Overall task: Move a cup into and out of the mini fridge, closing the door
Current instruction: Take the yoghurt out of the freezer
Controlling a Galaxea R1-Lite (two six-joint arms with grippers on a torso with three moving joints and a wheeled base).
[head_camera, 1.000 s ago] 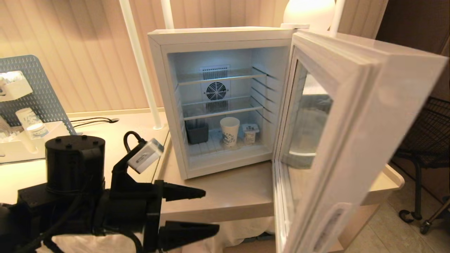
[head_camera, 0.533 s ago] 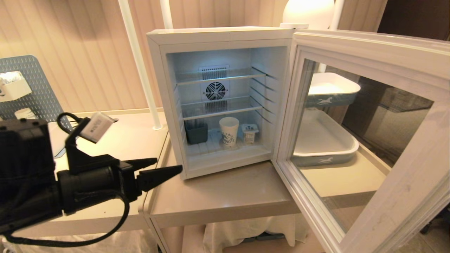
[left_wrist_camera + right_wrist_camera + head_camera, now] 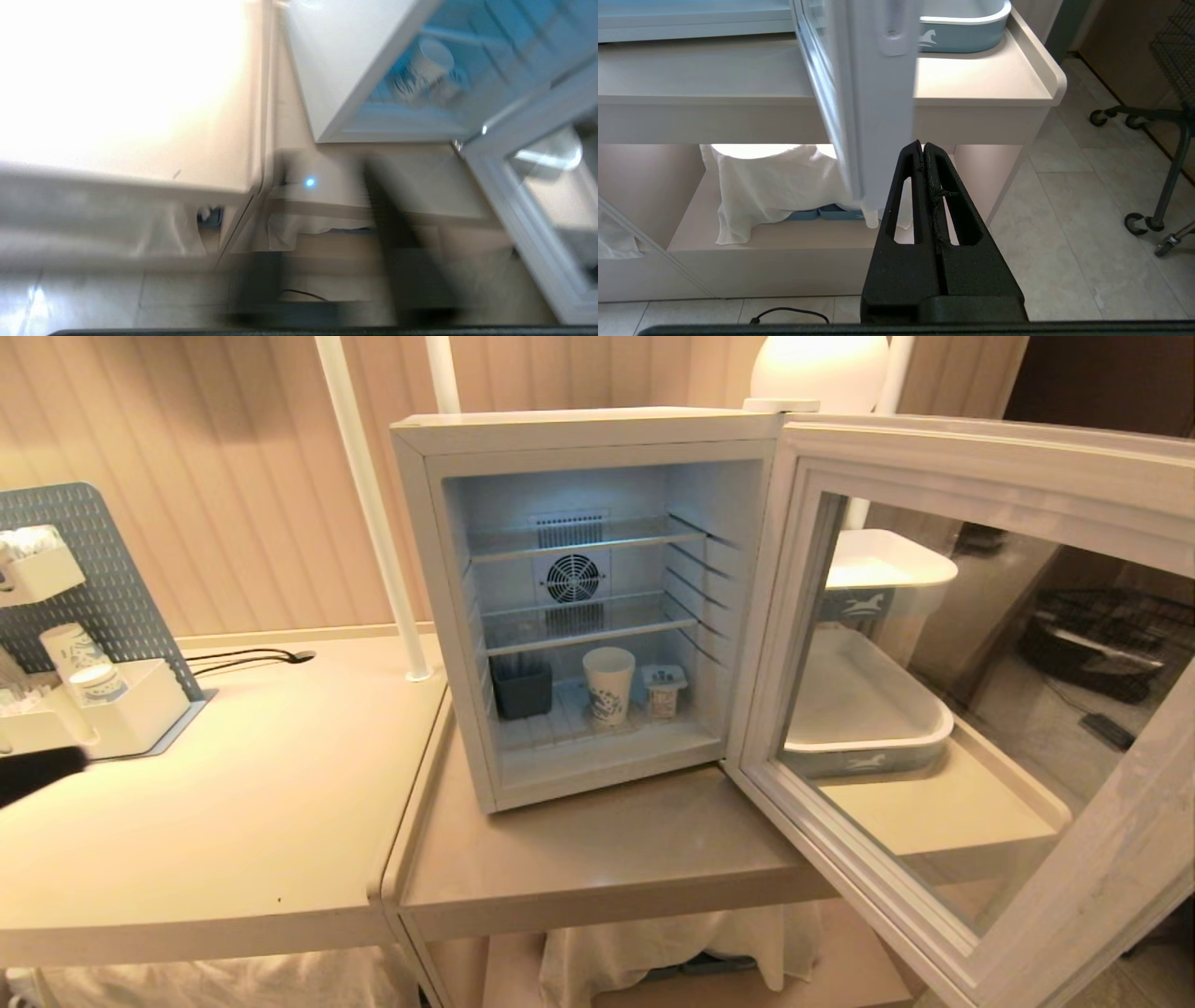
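Note:
The mini fridge [image 3: 579, 425] stands lit and open on the low table. The cup [image 3: 609, 685], white with a blue print, sits upright on the fridge floor, also seen in the left wrist view as the cup [image 3: 427, 65]. The door [image 3: 980, 457] hangs wide open to the right. My left gripper [image 3: 322, 196] is a dark smear out in front of the table edge, well short of the fridge; only a dark sliver of that arm [image 3: 37, 773] shows at the head view's left edge. My right gripper [image 3: 923, 143] is shut and empty, low beside the door's edge [image 3: 873, 93].
Inside the fridge, a dark bin [image 3: 523, 689] and a small tub [image 3: 665, 691] flank the cup. Two stacked trays [image 3: 868, 709] sit behind the open door. A pegboard organiser [image 3: 75, 644] with cups stands far left. Cart wheels [image 3: 1139, 221] are on the floor at right.
The left arm has drawn back to the left, almost out of the head view. The door has swung further open. The cup has not moved.

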